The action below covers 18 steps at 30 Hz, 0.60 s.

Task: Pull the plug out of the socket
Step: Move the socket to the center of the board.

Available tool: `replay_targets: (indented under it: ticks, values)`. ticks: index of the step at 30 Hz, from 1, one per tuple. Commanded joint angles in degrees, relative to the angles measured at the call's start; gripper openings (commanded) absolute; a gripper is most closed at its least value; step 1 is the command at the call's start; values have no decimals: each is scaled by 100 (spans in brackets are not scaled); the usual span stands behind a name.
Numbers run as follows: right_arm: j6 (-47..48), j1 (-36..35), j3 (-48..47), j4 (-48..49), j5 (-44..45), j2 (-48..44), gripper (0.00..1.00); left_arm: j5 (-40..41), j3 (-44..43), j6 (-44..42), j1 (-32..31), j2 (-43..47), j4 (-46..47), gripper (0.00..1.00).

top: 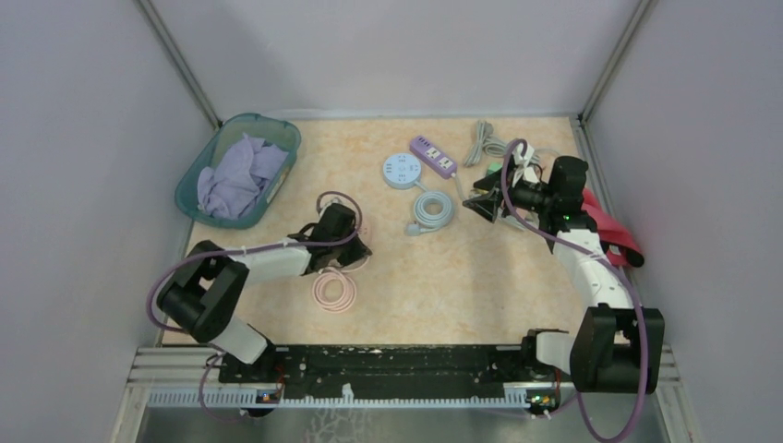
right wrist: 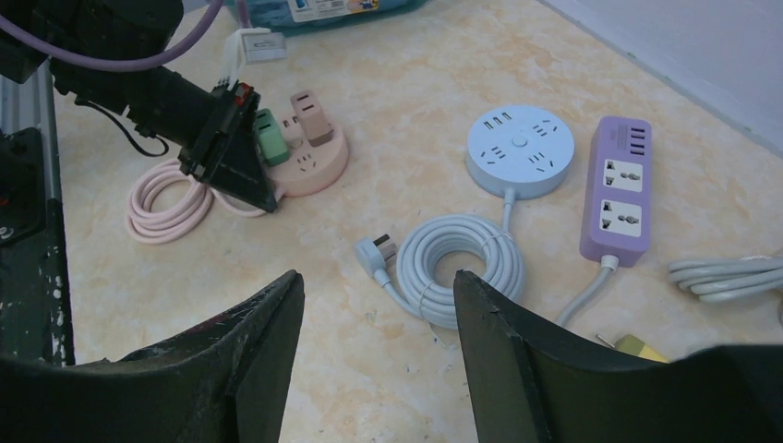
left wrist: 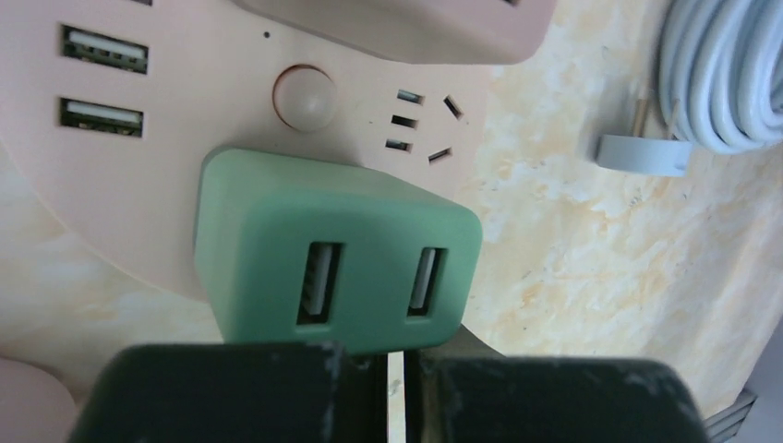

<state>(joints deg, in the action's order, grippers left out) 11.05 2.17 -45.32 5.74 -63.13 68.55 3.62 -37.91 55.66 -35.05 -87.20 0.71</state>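
Note:
A green plug (left wrist: 337, 249) with two USB ports sits seated in a round pink socket (left wrist: 185, 101). A pink plug (right wrist: 312, 115) sits in the same socket beside it. Both also show in the right wrist view, the green plug (right wrist: 270, 137) on the pink socket (right wrist: 314, 166). My left gripper (left wrist: 395, 397) is shut to a thin slit, its fingertips right at the green plug's near edge, not around it. In the top view the left gripper (top: 351, 242) covers the socket. My right gripper (top: 480, 205) is open and empty, held above the table to the right.
The pink cable coil (top: 334, 291) lies by the left arm. A blue round socket (top: 403, 171) with a coiled cord (top: 432, 210), a purple power strip (top: 432, 155) and a grey cable (top: 480, 143) lie at mid-back. A teal basket (top: 282, 129) of cloth stands back left.

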Motion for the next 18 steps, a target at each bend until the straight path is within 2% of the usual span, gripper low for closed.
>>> replay_targets:
  ticks: [1, 6, 7, 13, 18]
  values:
    - [158, 20, -267, 81, -133, -209, 61, -109, -419, -736, -440, -464, 484, 0]
    - [164, 23, -273, 72, -142, -203, 61, -115, -702, -1165, -877, -844, 379, 3]
    - [169, 20, -267, 74, -146, -206, 61, -109, -739, -1200, -921, -908, 346, 10]
    - [169, 20, -275, 68, -147, -214, 61, -262, -717, -1381, -1093, -998, 435, 37]
    - [195, 23, -282, 43, -166, -227, 61, -347, -572, -1632, -1193, -627, 667, 57]
